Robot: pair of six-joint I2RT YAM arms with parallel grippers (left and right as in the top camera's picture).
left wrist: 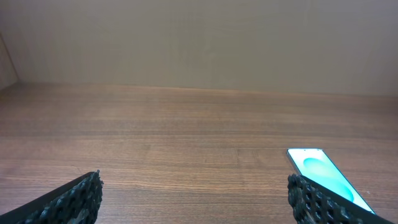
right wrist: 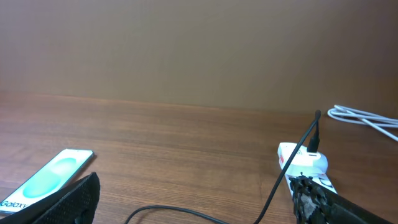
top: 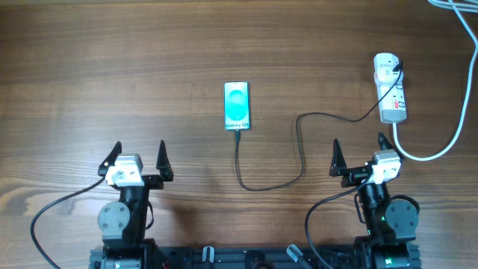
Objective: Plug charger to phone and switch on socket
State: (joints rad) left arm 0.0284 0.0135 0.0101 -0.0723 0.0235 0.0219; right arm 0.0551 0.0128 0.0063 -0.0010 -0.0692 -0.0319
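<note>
Brown wooden bench before a plain beige wall.

From overhead, the bench point(top: 112, 75) fills the view, a warm brown wood whose grain runs from 9 o'clock to 3 o'clock. In both wrist views a flat, bare, matte wall point(left wrist: 199, 37) meets its far edge toward 12 o'clock. At 9 o'clock in the left wrist view stands a paler strip of wall. The light is soft and even, and shadows are faint.

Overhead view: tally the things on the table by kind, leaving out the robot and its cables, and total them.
Phone: 1
Socket: 1
Cables: 2, the charger and the white cable
Total: 4
</note>
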